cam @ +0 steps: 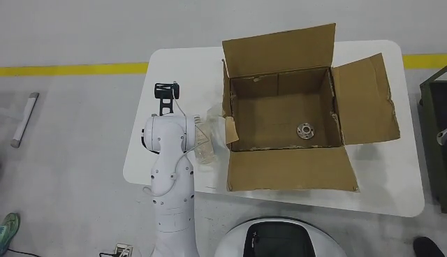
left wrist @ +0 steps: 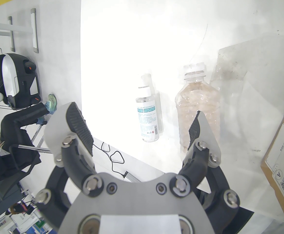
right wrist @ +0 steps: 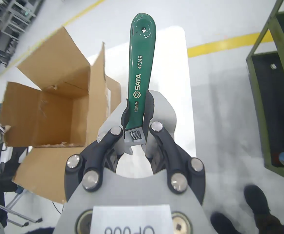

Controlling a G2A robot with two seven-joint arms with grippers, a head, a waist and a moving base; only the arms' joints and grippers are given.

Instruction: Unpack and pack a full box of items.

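Right gripper [right wrist: 138, 109] is clenched on wrench [right wrist: 140, 57], handle extended straight beyond jaws; box [right wrist: 59, 103] is set below, aside; left gripper [left wrist: 136, 113] is held open above bottle [left wrist: 198, 103]

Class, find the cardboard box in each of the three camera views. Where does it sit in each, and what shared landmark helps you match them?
Top view: the box stands open on the table, flaps spread.
Left wrist view: a labelled outer corner of the box, past the clear bottle.
Right wrist view: the box, open, beside the wrench held in the right gripper.
Shared landmark: the white table under the box.
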